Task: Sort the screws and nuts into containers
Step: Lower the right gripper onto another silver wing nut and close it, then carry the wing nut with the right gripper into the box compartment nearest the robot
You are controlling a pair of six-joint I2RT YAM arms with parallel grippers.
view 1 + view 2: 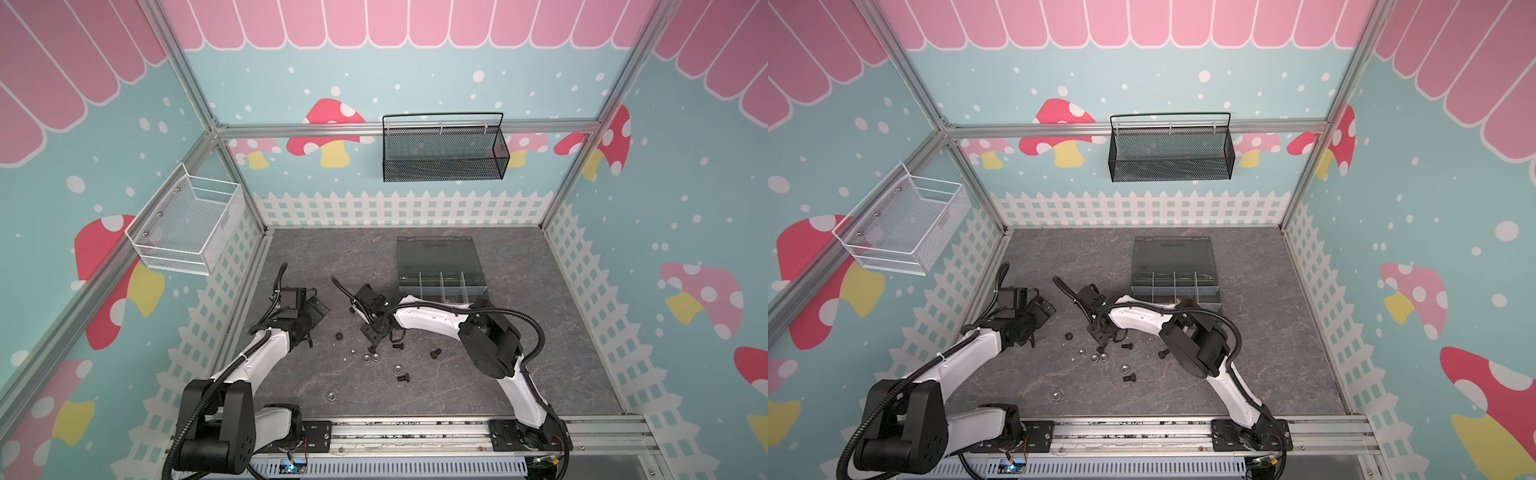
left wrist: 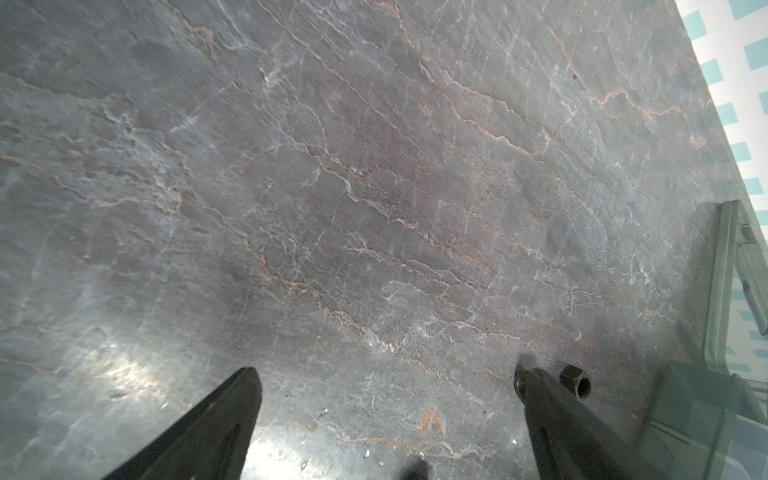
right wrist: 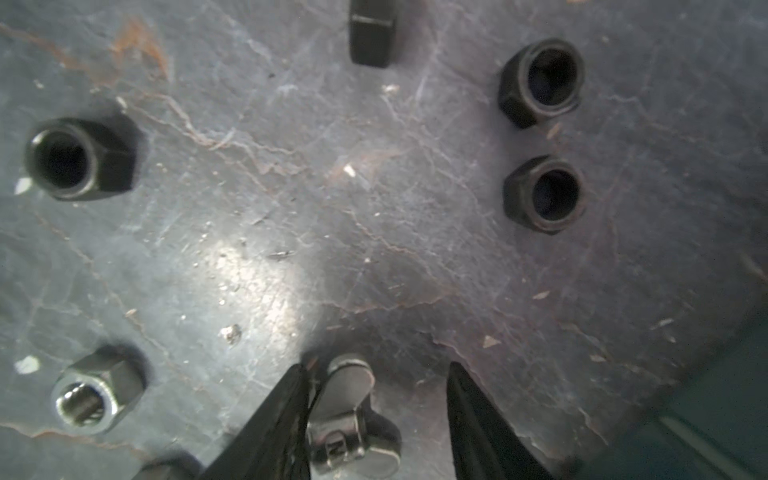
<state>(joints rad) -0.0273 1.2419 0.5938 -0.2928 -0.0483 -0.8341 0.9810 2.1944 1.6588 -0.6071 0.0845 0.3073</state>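
Right tool (image 3: 378,368) open, jaws straddling a silver wing nut (image 3: 353,419) on the table (image 1: 519,374), nut hard by one finger. Left tool (image 2: 386,370) wide open over bare table, left side. Screws (image 1: 404,378) and nuts (image 1: 338,335) lie loose mid-table. Containers (image 1: 442,286) sit beyond them, lid open.

Patchy glare, blurry wrist views

In a top view three screws (image 1: 397,345) (image 1: 435,353) (image 1: 403,378), six nuts (image 1: 338,335), two baskets (image 1: 444,153) (image 1: 187,228), one box (image 1: 436,253)
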